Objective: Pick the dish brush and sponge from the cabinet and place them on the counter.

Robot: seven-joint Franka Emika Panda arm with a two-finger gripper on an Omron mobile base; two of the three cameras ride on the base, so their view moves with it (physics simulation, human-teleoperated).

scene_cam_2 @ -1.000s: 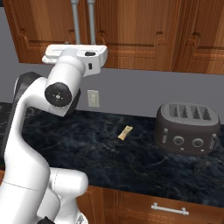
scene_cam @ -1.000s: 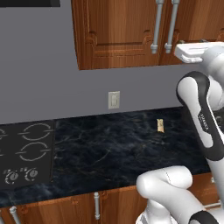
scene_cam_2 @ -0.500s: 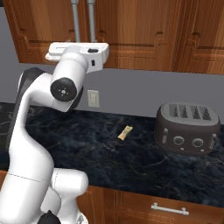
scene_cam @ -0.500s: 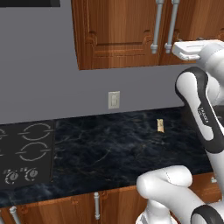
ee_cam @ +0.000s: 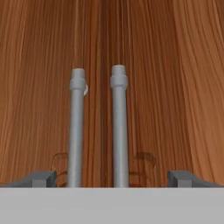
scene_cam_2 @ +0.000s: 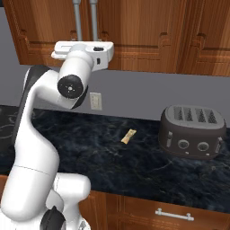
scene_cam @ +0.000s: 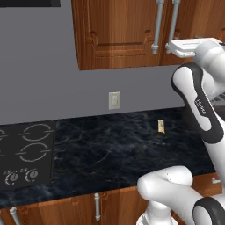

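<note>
The cabinet (scene_cam: 118,30) (scene_cam_2: 134,31) hangs above the counter (scene_cam: 110,154) (scene_cam_2: 94,157) with its reddish-brown doors closed, so the dish brush and sponge are hidden. Two long silver bar handles (scene_cam: 155,26) (scene_cam_2: 77,20) run side by side down the door edges. My white hand (scene_cam: 189,46) (scene_cam_2: 83,48) is raised level with the handles' lower ends. In the hand view, my gripper (ee_cam: 111,178) is open and empty. It faces the door (ee_cam: 175,65) squarely, with both handles (ee_cam: 76,127) standing between the spread fingertips (ee_cam: 39,178).
A small tan block (scene_cam: 161,126) (scene_cam_2: 128,136) lies on the black counter near the wall. A dark toaster (scene_cam_2: 193,132) stands to the right and a stovetop (scene_cam: 24,154) to the left. A tan switch plate (scene_cam: 114,100) is fixed to the grey wall.
My hand has risen a little along the cabinet front, closer to the handles. Its jaws have stayed wide, and the things on the counter have not moved.
</note>
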